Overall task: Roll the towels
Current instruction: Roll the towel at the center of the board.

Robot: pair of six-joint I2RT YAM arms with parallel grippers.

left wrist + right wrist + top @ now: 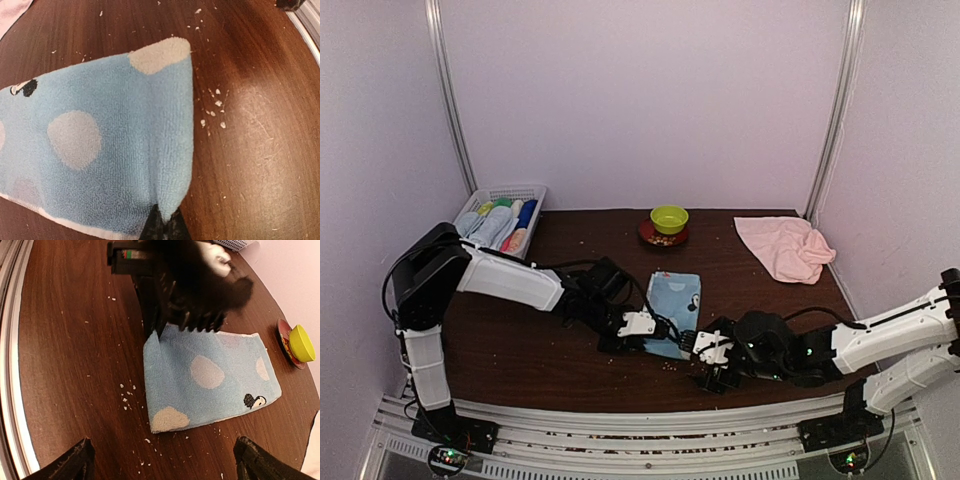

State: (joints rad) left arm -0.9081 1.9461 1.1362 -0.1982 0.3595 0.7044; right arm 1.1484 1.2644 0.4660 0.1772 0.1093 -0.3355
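The blue towel point(677, 300) lies flat at the middle of the table point(520, 340). It is light blue terry with big white dots, a white hem and a small black-and-white figure near one edge. The left gripper point(162, 226), jaws pressed together, pinches its near left corner, which stands up in a small peak. Lower right of it, the right gripper point(162, 450) hangs just over the near edge, jaws spread wide and holding nothing. The pink towel point(785, 247) lies crumpled and unrolled at the upper right, at the table's far right corner, well apart from the blue one. The table is dark brown wood, glossy and strewn with pale crumbs point(215, 107). A white basket point(510, 188) of coloured cloths sits at its far left corner, and a green bowl point(669, 218) on a red plate point(650, 237) stands at the far middle. Pale lilac walls point(650, 100) close in the sides and back.
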